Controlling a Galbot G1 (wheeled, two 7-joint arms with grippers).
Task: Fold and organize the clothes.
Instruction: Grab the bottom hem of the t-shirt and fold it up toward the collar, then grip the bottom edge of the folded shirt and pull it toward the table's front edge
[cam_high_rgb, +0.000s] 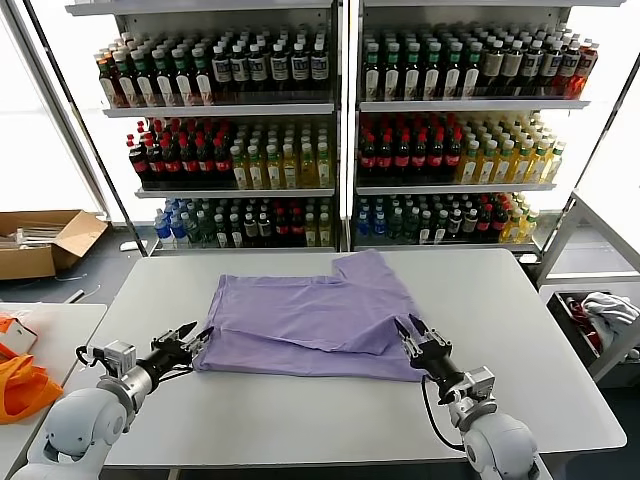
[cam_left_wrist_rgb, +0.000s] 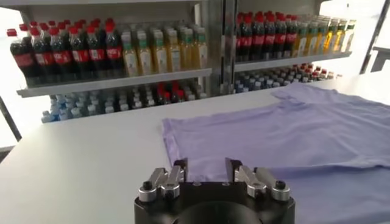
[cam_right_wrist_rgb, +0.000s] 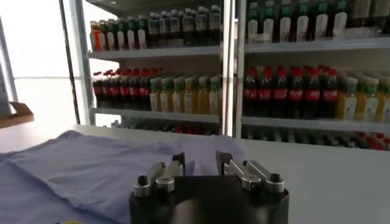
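Observation:
The clothes are one lavender T-shirt (cam_high_rgb: 310, 315) lying on the white table (cam_high_rgb: 300, 410), partly folded, with one flap reaching toward the far right. My left gripper (cam_high_rgb: 196, 336) is raised at the shirt's near left corner, open, with its fingers above the hem. My right gripper (cam_high_rgb: 409, 329) is at the near right corner, also open. In the left wrist view the shirt (cam_left_wrist_rgb: 292, 134) spreads beyond the open left gripper (cam_left_wrist_rgb: 206, 170). In the right wrist view the shirt (cam_right_wrist_rgb: 85, 167) lies ahead of the open right gripper (cam_right_wrist_rgb: 200, 163). Neither gripper holds any cloth.
Shelves of bottled drinks (cam_high_rgb: 330, 130) stand behind the table. A cardboard box (cam_high_rgb: 45, 240) lies on the floor at far left. An orange bag (cam_high_rgb: 25, 385) rests on a side table (cam_high_rgb: 60, 320). A white and grey cloth bundle (cam_high_rgb: 605, 310) sits in a bin at right.

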